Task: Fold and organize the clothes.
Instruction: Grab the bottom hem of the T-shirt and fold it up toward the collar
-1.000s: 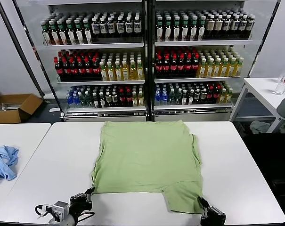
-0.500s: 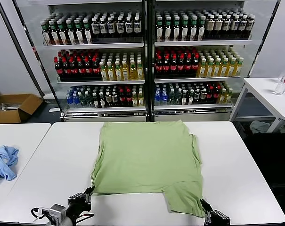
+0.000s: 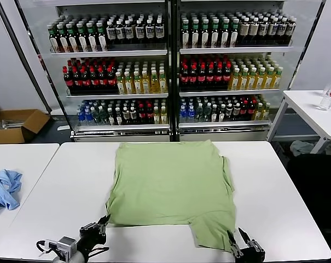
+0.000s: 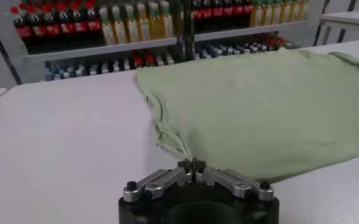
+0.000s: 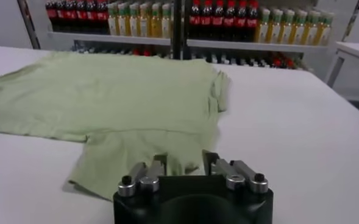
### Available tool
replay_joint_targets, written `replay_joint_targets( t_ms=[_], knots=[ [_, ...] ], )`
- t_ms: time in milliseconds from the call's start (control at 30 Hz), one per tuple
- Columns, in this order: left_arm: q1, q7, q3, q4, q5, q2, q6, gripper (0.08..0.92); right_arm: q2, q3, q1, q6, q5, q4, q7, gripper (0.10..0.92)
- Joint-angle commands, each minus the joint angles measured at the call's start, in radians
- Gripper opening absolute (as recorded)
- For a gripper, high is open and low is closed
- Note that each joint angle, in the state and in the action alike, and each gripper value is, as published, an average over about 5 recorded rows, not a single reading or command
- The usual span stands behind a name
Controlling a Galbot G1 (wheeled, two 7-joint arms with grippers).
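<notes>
The light green shirt point(image 3: 170, 181) lies spread flat on the white table point(image 3: 61, 192), plain side up, with no collar, buttons or logo showing. One part sticks out toward the near right. My left gripper point(image 3: 103, 222) is shut, its tips together right at the shirt's near left corner point(image 4: 192, 164); the corner is pinched between them. My right gripper point(image 3: 236, 236) is open at the near right end of the shirt, its fingers point(image 5: 161, 163) straddling the cloth's edge point(image 5: 185, 161). The shirt covers part of the table ahead in both the left wrist view point(image 4: 258, 91) and the right wrist view point(image 5: 106, 91).
A light blue cloth point(image 3: 4, 186) lies on a second white table point(image 3: 28, 156) at the left. Drink coolers full of bottles point(image 3: 170, 71) stand behind. A cardboard box point(image 3: 15, 123) is on the floor at far left. A side table point(image 3: 313, 109) with a bottle point(image 3: 330, 90) stands at right.
My right gripper has opened at the shirt's near right end and shifted slightly toward me. My left gripper has barely moved. The shirt lies the same.
</notes>
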Motion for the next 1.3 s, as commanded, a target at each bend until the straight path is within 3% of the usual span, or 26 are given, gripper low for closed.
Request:
replay_joint_targets(
  t_ms=[33, 467, 767, 1133, 1300],
  knots=[
    [-0.02, 0.002, 0.006, 0.011, 0.002, -0.004, 0.005, 0.084, 0.008, -0.035, 0.058, -0.059, 0.035, -0.047, 0.001, 0.459],
    [-0.018, 0.013, 0.008, 0.01, 0.004, -0.004, 0.008, 0.084, 0.008, -0.019, 0.04, -0.037, 0.076, -0.034, -0.016, 0.115],
    [0.028, 0.007, -0.004, -0.021, 0.009, 0.013, -0.024, 0.084, -0.059, 0.15, -0.1, -0.028, 0.095, 0.1, -0.15, 0.105],
    [0.359, -0.004, -0.157, -0.193, 0.069, 0.071, -0.019, 0.084, -0.052, 0.201, -0.39, 0.004, -0.034, 0.31, -0.191, 0.105],
    [0.371, -0.01, -0.247, -0.261, 0.067, 0.081, 0.015, 0.084, -0.072, 0.242, -0.341, -0.004, 0.004, 0.349, -0.163, 0.105]
  ],
)
